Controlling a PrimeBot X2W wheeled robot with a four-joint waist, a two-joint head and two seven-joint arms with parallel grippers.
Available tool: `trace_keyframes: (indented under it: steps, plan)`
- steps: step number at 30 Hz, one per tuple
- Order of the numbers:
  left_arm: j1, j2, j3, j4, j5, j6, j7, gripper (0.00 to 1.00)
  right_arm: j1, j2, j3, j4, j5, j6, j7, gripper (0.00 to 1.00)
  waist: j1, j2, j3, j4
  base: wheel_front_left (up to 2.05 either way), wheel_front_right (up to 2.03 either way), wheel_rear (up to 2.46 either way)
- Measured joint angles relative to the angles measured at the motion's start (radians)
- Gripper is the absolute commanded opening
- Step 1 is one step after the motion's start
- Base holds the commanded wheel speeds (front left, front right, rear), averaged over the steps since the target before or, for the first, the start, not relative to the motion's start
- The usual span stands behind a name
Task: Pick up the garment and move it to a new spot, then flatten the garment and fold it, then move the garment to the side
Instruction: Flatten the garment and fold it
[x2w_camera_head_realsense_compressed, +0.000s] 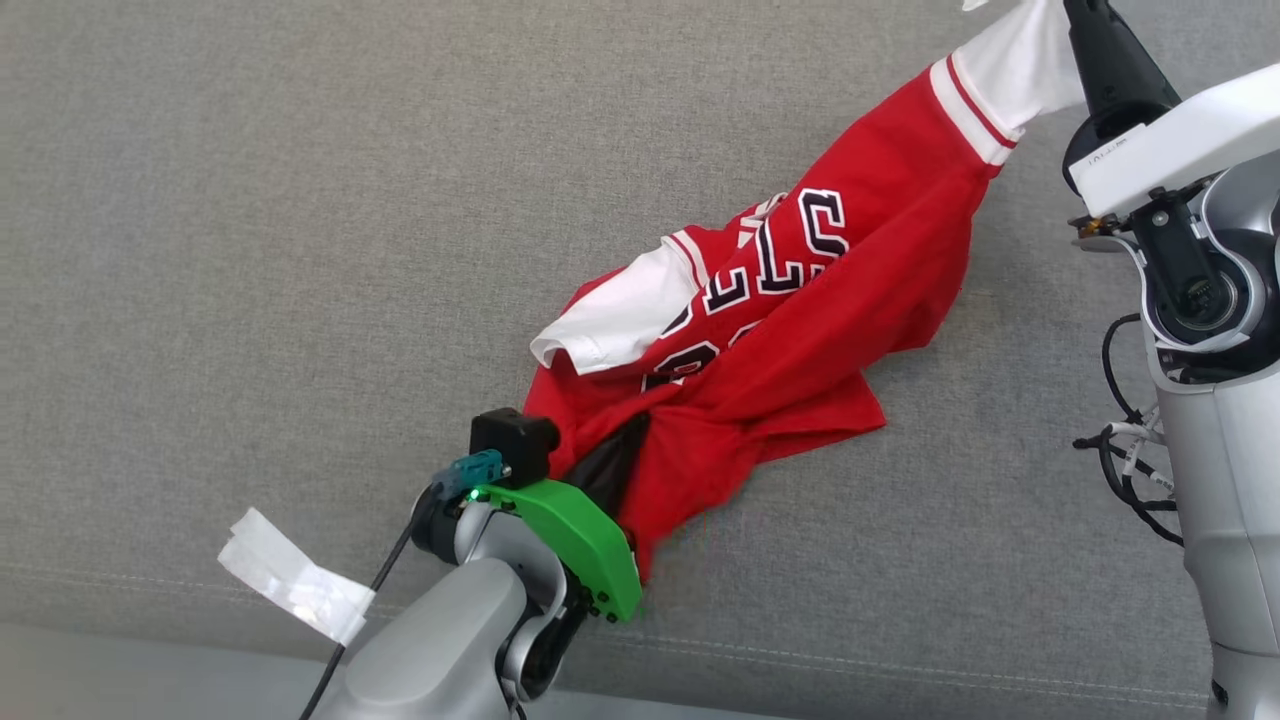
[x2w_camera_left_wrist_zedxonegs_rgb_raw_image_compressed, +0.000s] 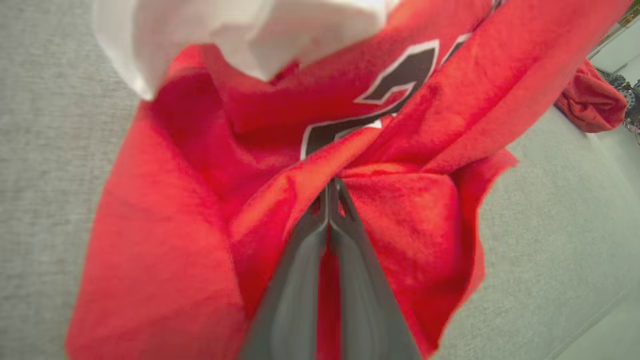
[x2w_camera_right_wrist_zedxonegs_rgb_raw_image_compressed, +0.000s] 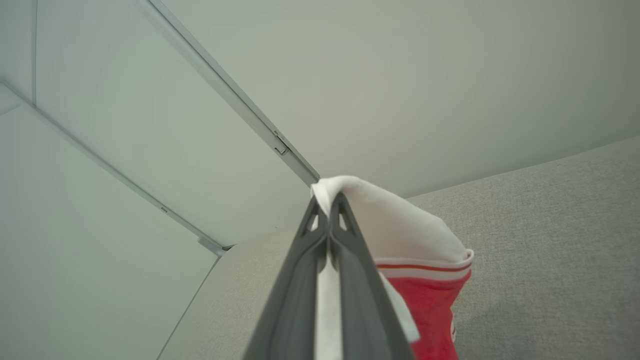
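Left tool (x2w_camera_left_wrist_zedxonegs_rgb_raw_image_compressed: 331, 187), right tool (x2w_camera_right_wrist_zedxonegs_rgb_raw_image_compressed: 328, 200): two, pinching one garment (x2w_camera_head_realsense_compressed: 800, 330).

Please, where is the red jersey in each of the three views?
Head view: the red jersey stretches from bottom centre to the upper right.
Left wrist view: the jersey lies across the middle, around the left fingers.
Right wrist view: its white sleeve and red edge, bottom centre right.
Shared landmark: the grey fabric surface.
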Motion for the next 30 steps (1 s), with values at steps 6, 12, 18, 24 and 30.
trace_keyframes:
  steps: [6, 12, 18, 24, 30]
  plan:
    - [-0.002, 0.001, 0.068, 0.019, -0.017, 0.019, -0.018, 0.0, 0.013, -0.001, 0.0, -0.001, 0.007, 0.001, 0.0, 0.0, 0.0, 0.0, -0.02, 0.03, 0.0, 0.0, 0.0]
    - [-0.017, 0.028, 0.15, 0.018, -0.034, 0.038, -0.029, 0.0, 0.014, 0.014, 0.014, -0.014, 0.018, 0.002, 0.002, 0.0, 0.0, -0.0001, -0.043, 0.06, 0.0, 0.0, 0.0]
    - [-0.07, 0.086, 0.236, 0.014, -0.035, 0.056, -0.036, 0.0, 0.014, 0.038, 0.041, -0.022, 0.026, 0.003, 0.013, 0.0, 0.0, 0.0, -0.058, 0.083, 0.0, 0.0, 0.0]
    - [-0.142, 0.124, 0.273, 0.008, -0.024, 0.064, -0.036, 0.0, 0.014, 0.055, 0.058, -0.034, 0.03, 0.003, 0.019, 0.0, 0.0, 0.0, -0.059, 0.084, 0.0, 0.0, 0.0]
    - [-0.222, 0.145, 0.26, 0.049, -0.011, 0.075, -0.021, 0.0, 0.014, 0.07, 0.08, -0.032, 0.031, 0.002, 0.027, 0.0, 0.0, -0.0001, -0.052, 0.062, 0.0, 0.0, 0.0]
